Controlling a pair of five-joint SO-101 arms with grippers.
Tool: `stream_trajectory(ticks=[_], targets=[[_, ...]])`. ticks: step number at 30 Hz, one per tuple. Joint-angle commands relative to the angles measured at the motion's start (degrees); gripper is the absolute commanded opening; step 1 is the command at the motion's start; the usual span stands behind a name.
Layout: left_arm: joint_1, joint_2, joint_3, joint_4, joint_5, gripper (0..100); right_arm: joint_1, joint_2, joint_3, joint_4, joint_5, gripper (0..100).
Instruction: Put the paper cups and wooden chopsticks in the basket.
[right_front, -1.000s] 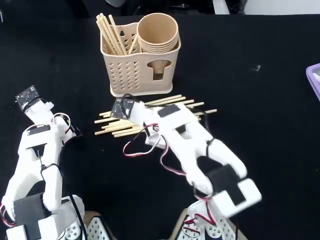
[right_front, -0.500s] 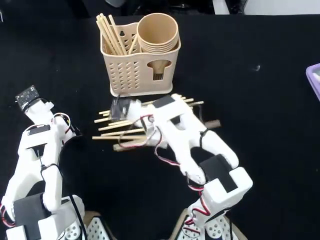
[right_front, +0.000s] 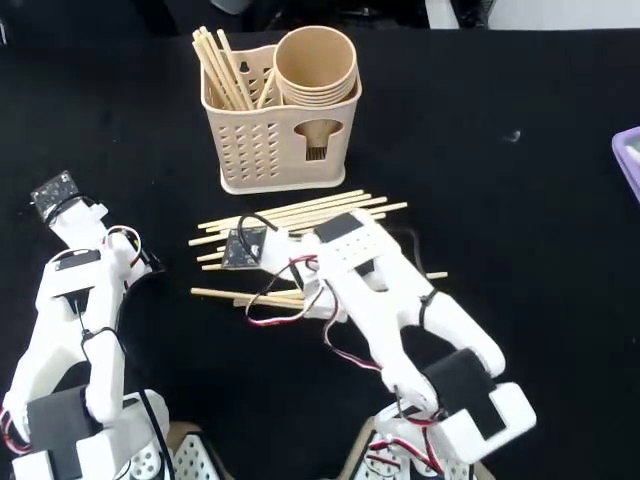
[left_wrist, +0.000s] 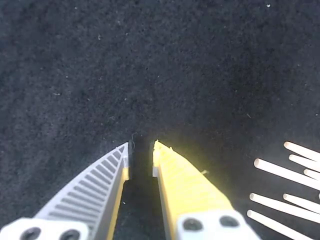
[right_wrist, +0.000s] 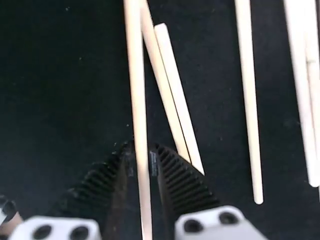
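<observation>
At the near left, the left gripper hangs over the black table, its jaws almost together with nothing between them. Right of it, at the middle, the right gripper is closed around a single chopstick that lies on the cloth. Just beyond, the loose chopsticks lie scattered crosswise in front of the basket. Farther back, the basket stands upright, with the standing chopsticks in its left compartment and the paper cups stacked in its right.
</observation>
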Motion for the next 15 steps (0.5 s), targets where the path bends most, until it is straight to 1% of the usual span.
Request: stream_trajectory(ticks=[1, 7, 11, 15], targets=[[-0.13, -0.62, -2.77, 0.35, 0.09, 9, -0.70, -2.95, 0.13, -2.11, -0.88, 1.2], [-0.13, -0.62, -2.77, 0.35, 0.09, 9, -0.35, -3.82, -0.66, -0.53, -0.88, 1.1], [-0.13, -0.62, -2.77, 0.35, 0.09, 9, 1.67, -9.71, -4.18, 2.90, -1.32, 1.1], [-0.13, -0.62, -2.77, 0.35, 0.09, 9, 3.25, -21.05, -6.73, 4.66, -7.38, 1.1]])
